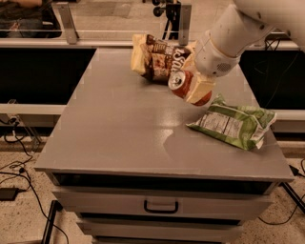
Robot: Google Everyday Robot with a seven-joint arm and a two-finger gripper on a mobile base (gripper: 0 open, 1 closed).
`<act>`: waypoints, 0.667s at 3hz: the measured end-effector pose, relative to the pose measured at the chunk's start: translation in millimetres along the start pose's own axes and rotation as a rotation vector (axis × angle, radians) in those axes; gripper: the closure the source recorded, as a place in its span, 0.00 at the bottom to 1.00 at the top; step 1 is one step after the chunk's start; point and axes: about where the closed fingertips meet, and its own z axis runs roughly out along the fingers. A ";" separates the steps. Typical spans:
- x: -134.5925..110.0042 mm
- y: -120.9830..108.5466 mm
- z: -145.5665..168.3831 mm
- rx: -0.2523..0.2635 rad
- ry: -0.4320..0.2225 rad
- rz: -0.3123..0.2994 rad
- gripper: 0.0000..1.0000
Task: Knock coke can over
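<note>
The coke can [177, 80], red with a silver top, is tipped over to the left, its top facing the camera, just above or on the grey table [114, 128] at the back right. My gripper [194, 88] reaches in from the upper right and is opening around the can; a cream finger [200, 87] covers the can's side. The can lies right in front of a brown snack bag [155, 58].
A green snack bag [233, 125] lies on the table's right side, just below the gripper. The table has drawers at the front with a handle [161, 208]. A rail with glass panels [95, 14] runs behind. Cables [19, 167] lie on the floor at left.
</note>
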 end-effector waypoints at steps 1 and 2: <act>3.7 4.1 26.9 -0.044 -0.004 -0.012 0.59; 7.7 -0.9 42.7 -0.063 0.028 -0.017 0.36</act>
